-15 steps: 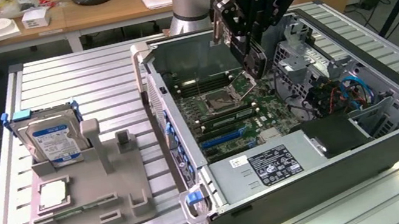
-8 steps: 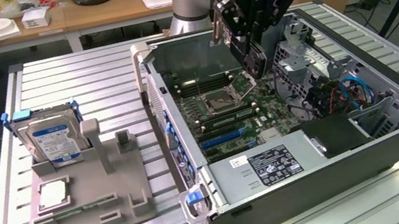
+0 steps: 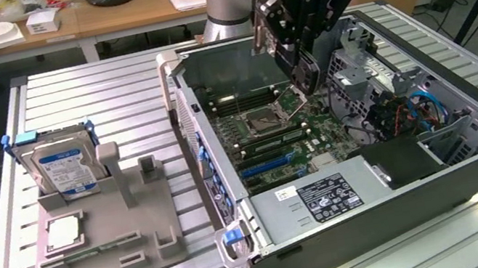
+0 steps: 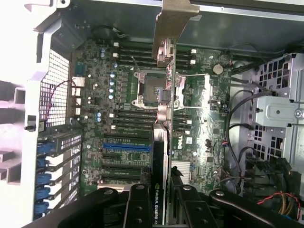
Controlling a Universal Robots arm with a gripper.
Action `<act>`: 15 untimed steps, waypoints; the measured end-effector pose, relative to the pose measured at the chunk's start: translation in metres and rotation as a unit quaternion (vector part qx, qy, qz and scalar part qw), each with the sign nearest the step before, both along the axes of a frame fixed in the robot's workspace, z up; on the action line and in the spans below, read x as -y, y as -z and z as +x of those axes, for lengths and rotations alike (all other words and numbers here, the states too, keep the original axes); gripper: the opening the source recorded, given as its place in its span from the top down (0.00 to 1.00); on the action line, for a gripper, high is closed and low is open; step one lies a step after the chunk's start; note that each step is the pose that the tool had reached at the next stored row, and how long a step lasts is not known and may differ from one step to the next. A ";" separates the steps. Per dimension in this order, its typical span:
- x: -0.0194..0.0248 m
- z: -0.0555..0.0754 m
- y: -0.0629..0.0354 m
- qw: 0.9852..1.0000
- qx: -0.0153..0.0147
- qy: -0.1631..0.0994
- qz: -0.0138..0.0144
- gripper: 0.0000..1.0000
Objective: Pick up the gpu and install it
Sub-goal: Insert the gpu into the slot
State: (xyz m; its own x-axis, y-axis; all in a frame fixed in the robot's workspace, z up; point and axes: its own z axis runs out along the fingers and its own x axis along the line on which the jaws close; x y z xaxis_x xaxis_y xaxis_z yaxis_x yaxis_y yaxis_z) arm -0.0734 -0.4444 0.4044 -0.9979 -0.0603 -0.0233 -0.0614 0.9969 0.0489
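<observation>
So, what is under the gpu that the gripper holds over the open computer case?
The motherboard lies under the gpu: its CPU socket, memory slots and a blue expansion slot show. The card's edge hides the strip of board directly below it.

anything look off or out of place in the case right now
Nothing looks damaged or spilled. The one thing out of place is the gpu: it hangs above the motherboard, clamped in the tool, not seated in any slot.
</observation>
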 end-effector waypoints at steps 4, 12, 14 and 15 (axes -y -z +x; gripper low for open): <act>0.0000 0.000 0.0004 1.000 0.000 -0.011 0.000 0.74; 0.0000 0.000 0.0013 1.000 0.000 -0.029 0.000 0.74; 0.0000 0.000 0.0015 0.999 0.000 -0.032 0.000 0.74; 0.0000 0.000 0.0016 0.999 0.000 -0.034 0.000 0.74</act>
